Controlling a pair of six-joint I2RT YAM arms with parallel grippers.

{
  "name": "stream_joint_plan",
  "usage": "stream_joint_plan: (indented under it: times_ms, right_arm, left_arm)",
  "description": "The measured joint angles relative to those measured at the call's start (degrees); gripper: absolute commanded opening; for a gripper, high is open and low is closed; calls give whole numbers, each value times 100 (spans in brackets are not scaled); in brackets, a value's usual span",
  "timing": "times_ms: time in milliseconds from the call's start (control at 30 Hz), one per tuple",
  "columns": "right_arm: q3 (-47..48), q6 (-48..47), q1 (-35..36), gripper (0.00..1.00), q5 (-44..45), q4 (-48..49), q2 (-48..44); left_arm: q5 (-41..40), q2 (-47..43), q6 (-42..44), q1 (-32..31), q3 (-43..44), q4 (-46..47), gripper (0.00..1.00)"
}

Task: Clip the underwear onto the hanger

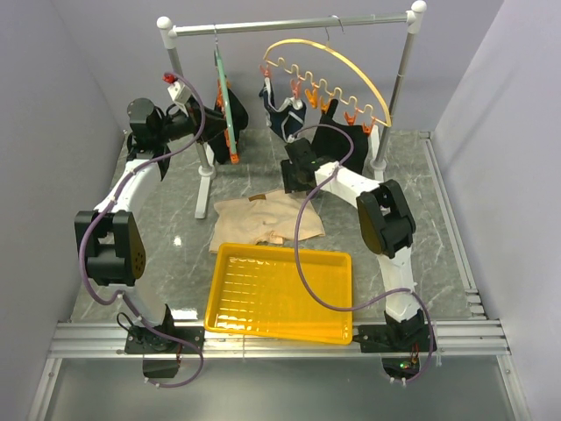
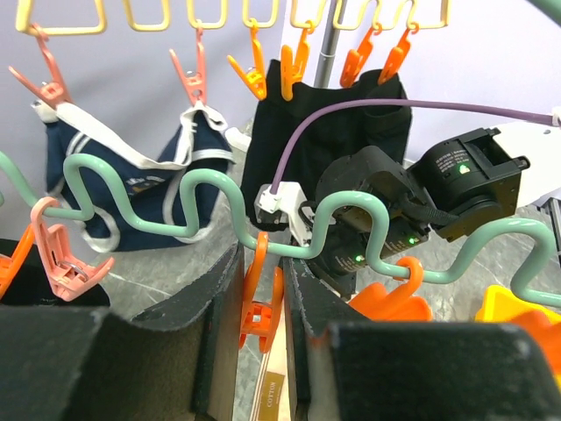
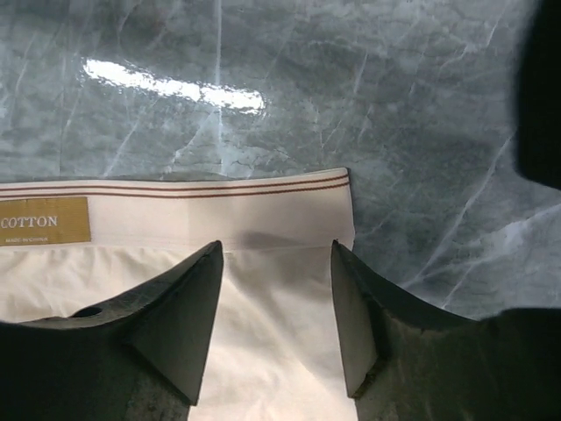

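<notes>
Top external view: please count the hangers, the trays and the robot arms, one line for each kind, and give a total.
Hangers: 2, the green hanger and the yellow hanger
Trays: 1, the yellow tray
Robot arms: 2, the left arm and the right arm
Total: 5

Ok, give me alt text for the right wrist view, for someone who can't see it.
The right pincer is open, its two dark fingers spread over the beige underwear just below the right end of its waistband. The waistband has thin brown stripes and a gold label reading COTTON at far left; a grey marbled table fills the top of the view.
</notes>
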Motion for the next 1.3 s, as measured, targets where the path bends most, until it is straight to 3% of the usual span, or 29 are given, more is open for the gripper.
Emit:
stream_joint_plan:
  times_ms: [433, 700, 900, 1033, 1200, 1300]
  right_arm:
    - [527, -13, 50, 66, -13, -378, 540]
    - [1069, -39, 50, 59, -153, -861, 807]
    - [1543, -223, 46, 20, -280, -1300, 1054]
    - [1655, -365, 44, 0, -385, -1427, 1099]
    - [1578, -632, 13, 0, -682, -1309, 1060]
    - [1019, -802, -7, 0, -984, -695, 780]
  left_arm:
    - [-96, -42, 0, 11, -70, 33, 0]
    - [-98, -42, -2, 28, -70, 13, 0]
    - [-101, -42, -2, 61, -68, -9, 0]
    - [-118, -42, -9, 76, -68, -11, 0]
    - [-120, -42, -70, 76, -68, -7, 0]
    - [-120, -42, -120, 76, -68, -4, 0]
